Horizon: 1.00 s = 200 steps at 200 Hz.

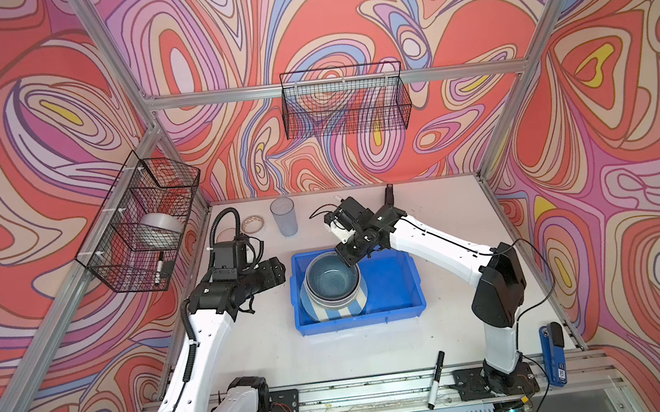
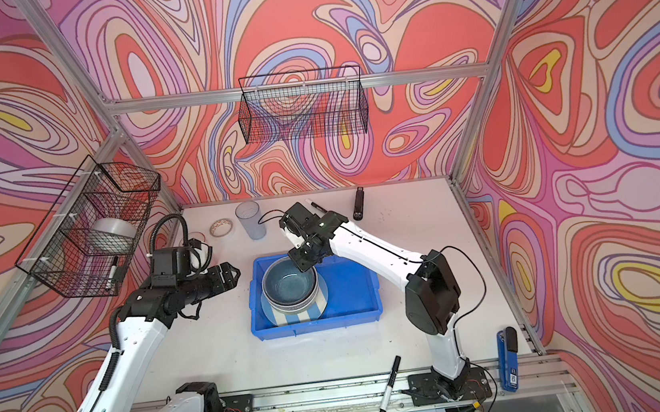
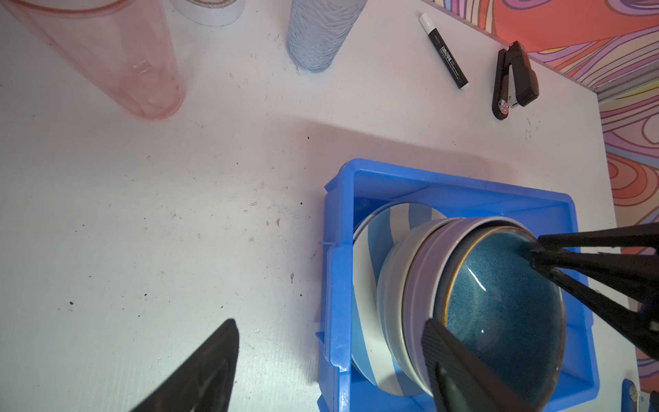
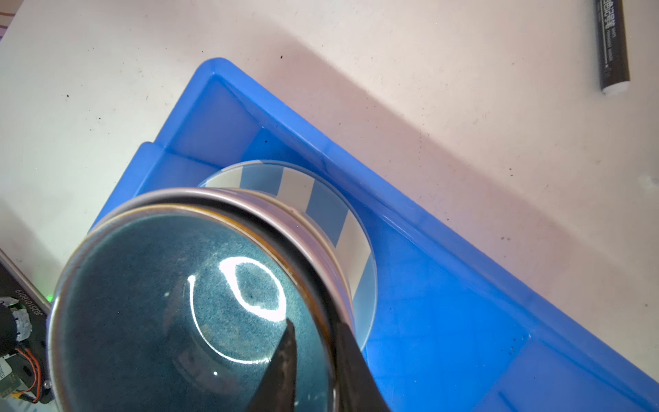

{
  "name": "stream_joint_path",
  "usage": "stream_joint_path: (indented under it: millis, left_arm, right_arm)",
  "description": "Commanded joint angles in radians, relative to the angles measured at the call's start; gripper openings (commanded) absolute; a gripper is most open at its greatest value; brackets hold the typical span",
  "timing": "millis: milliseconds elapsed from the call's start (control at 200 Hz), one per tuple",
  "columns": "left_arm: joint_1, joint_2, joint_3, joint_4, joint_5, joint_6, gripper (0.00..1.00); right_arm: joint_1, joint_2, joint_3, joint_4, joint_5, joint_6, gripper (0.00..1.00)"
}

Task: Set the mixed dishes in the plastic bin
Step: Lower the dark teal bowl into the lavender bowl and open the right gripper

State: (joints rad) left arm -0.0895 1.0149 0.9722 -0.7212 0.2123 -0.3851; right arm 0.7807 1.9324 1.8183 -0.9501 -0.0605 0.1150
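The bright blue rectangular plastic bin holds the glossy dark blue bowl. It tops nested bowls on a blue-white striped plate crowding the bin's left wall. The bin's right half is bare. The right gripper straddles the top bowl's rim with narrow jaws; I cannot tell whether they pinch it. The left gripper gapes wide just outside the bin's left wall.

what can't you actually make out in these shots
- pink tumbler: rim cut off by the left wrist view's edge.
- Under the striped plate: hidden by the plate itself in every view.
- right claw: straddles the rim of the dark blue bowl in the right wrist view; gripping or not, unclear.
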Motion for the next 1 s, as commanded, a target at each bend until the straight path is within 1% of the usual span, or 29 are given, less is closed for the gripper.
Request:
stream_joint_path:
  millis: [0, 145, 210, 336, 391, 431, 536, 596, 846, 997]
  left_arm:
    - [0.010, -0.007, -0.012, -0.001, -0.009, 0.012, 0.84]
    - [0.011, 0.003, -0.006, -0.007, -0.046, -0.003, 0.84]
    - [0.011, 0.011, 0.002, -0.012, -0.067, -0.007, 0.84]
    - [0.011, 0.038, 0.031, -0.034, -0.167, -0.032, 0.82]
    - [0.011, 0.057, 0.052, -0.053, -0.223, -0.044, 0.82]
    - [0.011, 0.073, 0.072, -0.071, -0.268, -0.050, 0.81]
    - [0.014, 0.124, 0.133, -0.105, -0.387, -0.060, 0.81]
    - [0.023, 0.152, 0.165, -0.109, -0.431, -0.070, 0.80]
    - [0.082, 0.282, 0.289, -0.086, -0.503, -0.122, 0.74]
    - [0.128, 0.360, 0.333, -0.039, -0.512, -0.144, 0.69]
  right_arm:
    - [0.012, -0.022, 0.026, 0.009, 0.005, 0.003, 0.24]
    - [0.012, -0.054, 0.008, 0.023, 0.019, 0.004, 0.30]
    - [0.012, -0.080, -0.013, 0.036, 0.029, 0.006, 0.35]
    - [0.012, -0.140, -0.077, 0.071, 0.044, 0.017, 0.48]
    - [0.012, -0.156, -0.113, 0.090, 0.053, 0.023, 0.53]
    - [0.012, -0.201, -0.141, 0.102, 0.058, 0.028, 0.55]
    - [0.012, -0.252, -0.211, 0.134, 0.064, 0.037, 0.57]
    - [0.012, -0.278, -0.251, 0.154, 0.063, 0.040, 0.57]
    - [0.010, -0.364, -0.388, 0.215, 0.056, 0.050, 0.57]
    - [0.009, -0.418, -0.457, 0.239, 0.049, 0.058, 0.58]
